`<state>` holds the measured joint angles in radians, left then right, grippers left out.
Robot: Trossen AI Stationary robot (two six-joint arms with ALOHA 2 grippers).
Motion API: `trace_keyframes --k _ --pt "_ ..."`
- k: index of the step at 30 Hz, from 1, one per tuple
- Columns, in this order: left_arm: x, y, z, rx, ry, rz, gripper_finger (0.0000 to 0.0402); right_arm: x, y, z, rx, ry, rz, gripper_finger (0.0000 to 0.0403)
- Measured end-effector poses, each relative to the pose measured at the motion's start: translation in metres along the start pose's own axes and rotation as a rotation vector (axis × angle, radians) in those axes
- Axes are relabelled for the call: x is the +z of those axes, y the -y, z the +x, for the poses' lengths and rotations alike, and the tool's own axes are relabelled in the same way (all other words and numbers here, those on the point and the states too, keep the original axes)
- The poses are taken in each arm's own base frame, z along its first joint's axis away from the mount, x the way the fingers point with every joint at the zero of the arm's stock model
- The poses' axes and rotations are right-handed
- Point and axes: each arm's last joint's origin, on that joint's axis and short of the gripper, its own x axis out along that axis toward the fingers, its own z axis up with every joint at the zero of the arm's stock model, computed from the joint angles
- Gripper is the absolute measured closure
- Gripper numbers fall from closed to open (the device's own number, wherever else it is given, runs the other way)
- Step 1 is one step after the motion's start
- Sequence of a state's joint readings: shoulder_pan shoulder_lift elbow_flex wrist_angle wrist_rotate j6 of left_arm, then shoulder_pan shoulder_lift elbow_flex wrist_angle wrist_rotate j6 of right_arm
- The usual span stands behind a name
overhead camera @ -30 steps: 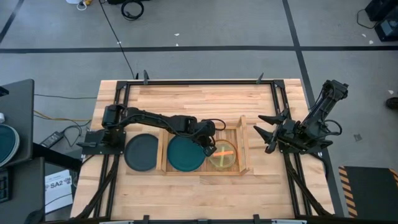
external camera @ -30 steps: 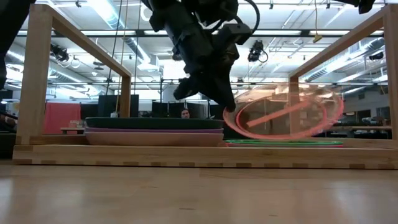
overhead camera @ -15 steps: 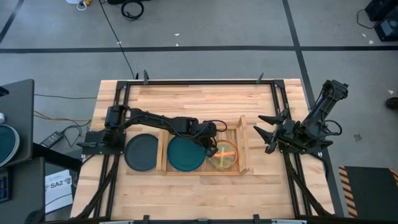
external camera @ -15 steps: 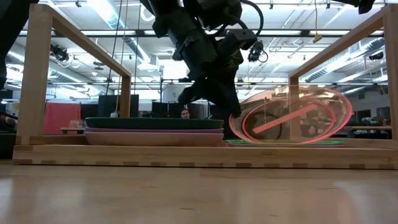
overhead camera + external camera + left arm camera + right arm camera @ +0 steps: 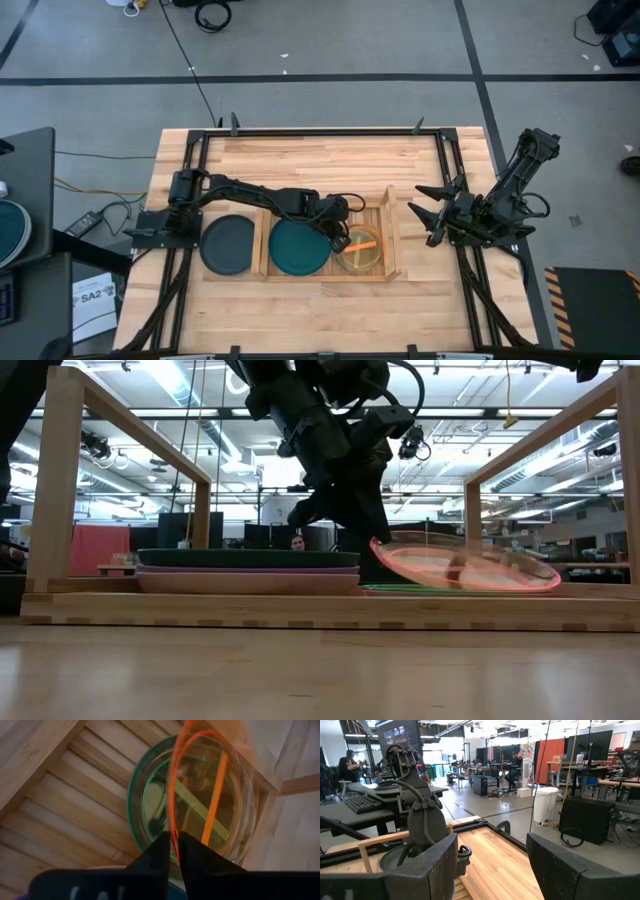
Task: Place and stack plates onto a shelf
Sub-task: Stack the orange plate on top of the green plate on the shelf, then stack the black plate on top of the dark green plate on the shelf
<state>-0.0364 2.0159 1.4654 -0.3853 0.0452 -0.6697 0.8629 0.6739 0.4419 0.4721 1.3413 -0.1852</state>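
In the shallow light-wood slatted shelf [image 5: 392, 240], the left gripper [image 5: 337, 240] pinches the rim of a small clear orange-rimmed plastic plate [image 5: 465, 567], nearly level just above a small green-rimmed plate [image 5: 150, 800] in the right half. Placing looks nearly done; next, let go and lift clear. The right gripper [image 5: 428, 213], spread, waits right of the shelf.

Table [image 5: 330, 155]: light butcher-block wooden top.
Directly on it: dark grey plate [image 5: 229, 245], just beside the shelf [image 5: 392, 240]; both arm bases at its sides.
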Motion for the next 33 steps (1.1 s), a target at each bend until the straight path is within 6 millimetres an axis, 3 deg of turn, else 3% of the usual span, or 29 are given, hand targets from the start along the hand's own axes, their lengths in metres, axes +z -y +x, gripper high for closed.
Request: trace_keyframes --k 17,28,33 --pt "0.000 0.000 0.000 0.001 0.000 0.005 0.0244 0.000 0.000 0.000 0.000 0.000 0.000 0.0162" --pt "0.011 -0.016 -0.002 -0.026 -0.030 -0.045 0.0243 0.000 0.000 0.000 0.000 0.000 0.000 0.0162" --pt "0.019 -0.017 -0.017 -0.042 0.003 -0.010 0.0243 0.000 0.000 0.000 0.000 0.000 -0.002 0.0162"
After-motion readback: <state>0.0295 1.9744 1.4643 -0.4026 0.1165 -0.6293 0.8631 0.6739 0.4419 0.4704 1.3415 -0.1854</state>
